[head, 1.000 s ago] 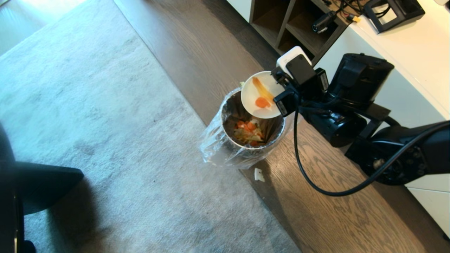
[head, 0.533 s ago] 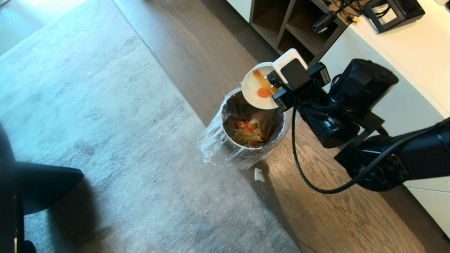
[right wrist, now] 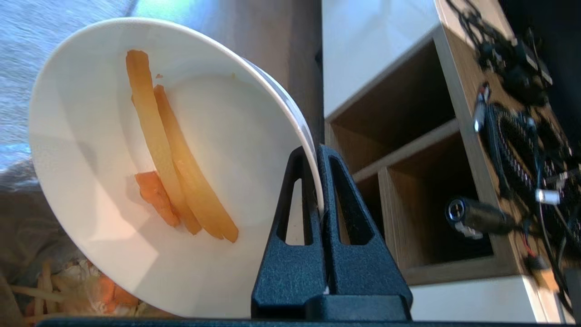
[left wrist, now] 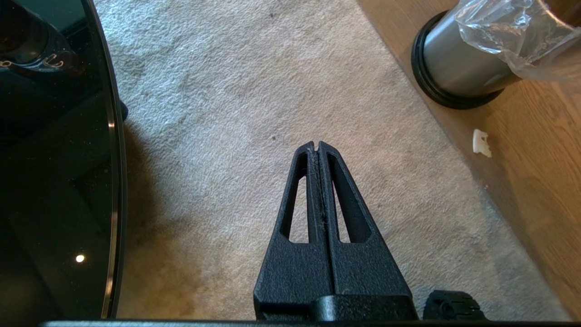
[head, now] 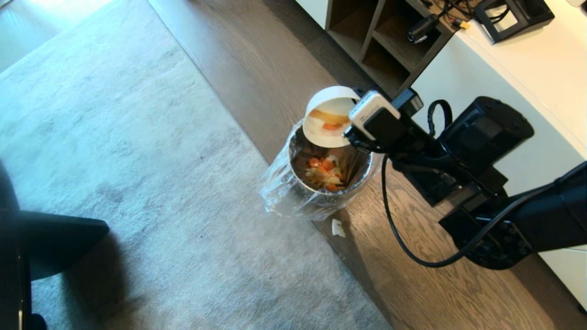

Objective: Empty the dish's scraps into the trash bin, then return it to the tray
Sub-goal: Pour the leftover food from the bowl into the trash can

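Trash bin [head: 328,176]: steel, clear liner, standing at the carpet's edge on the wood floor; vegetable waste inside.
Dish [head: 326,117]: white bowl, tipped steeply over the bin's far rim, mouth toward the bin.
Scraps [right wrist: 174,150]: 2 pale strips and 1 carrot piece clinging inside the dish.
Right gripper [right wrist: 316,152]: clenched on the dish's rim.
Left gripper [left wrist: 317,147]: pressed together, empty, over the carpet [left wrist: 254,91] near the bin.
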Robot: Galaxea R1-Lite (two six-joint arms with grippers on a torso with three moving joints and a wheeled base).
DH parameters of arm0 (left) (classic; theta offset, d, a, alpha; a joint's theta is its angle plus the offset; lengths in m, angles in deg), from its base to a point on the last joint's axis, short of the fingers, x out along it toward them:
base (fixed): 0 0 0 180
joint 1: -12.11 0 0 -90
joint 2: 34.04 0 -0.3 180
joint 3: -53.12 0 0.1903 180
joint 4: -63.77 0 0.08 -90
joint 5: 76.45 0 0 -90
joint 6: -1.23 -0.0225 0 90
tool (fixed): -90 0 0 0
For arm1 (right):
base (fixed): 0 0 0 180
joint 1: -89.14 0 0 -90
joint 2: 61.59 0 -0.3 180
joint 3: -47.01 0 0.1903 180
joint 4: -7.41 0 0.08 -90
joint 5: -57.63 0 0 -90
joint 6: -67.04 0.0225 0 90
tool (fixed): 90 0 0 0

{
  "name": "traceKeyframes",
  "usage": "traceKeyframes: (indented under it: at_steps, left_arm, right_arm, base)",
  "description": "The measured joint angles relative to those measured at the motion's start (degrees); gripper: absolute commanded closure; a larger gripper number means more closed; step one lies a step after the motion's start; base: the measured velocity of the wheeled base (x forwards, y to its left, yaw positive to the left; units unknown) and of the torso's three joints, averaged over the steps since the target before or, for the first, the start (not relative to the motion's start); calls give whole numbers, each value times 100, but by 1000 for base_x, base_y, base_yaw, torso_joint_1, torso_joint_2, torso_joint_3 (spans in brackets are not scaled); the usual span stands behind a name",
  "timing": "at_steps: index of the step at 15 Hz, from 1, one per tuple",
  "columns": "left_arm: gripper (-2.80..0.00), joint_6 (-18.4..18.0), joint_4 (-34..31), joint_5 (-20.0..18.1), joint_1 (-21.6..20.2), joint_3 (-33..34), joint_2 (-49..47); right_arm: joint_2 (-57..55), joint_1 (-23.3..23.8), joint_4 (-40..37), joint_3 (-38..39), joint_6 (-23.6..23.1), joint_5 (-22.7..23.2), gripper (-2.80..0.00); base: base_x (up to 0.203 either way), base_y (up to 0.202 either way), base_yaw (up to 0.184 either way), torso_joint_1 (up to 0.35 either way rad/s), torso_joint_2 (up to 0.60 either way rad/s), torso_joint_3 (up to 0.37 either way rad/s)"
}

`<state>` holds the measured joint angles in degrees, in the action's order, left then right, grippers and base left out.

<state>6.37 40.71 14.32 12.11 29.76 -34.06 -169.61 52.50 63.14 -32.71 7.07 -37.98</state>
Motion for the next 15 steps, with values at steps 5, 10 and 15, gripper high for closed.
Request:
traceKeyframes:
  at_steps: [5,10,15]
  left_arm:
    - [0,7,0,0,0,0,0]
    - [0,6,1,-1,0,0,0]
    - [0,1,0,-2,0,0,0]
  right_arm:
    - [-49,137,-19,-9,-212,185,0]
    - [-217,598,17,-66,-681,187,0]
    - [-348,660,348,-194,-1313,182,0]
  base:
    - [0,0,0,0,0,0]
    - [0,0,0,0,0,0]
    - [0,0,0,0,0,0]
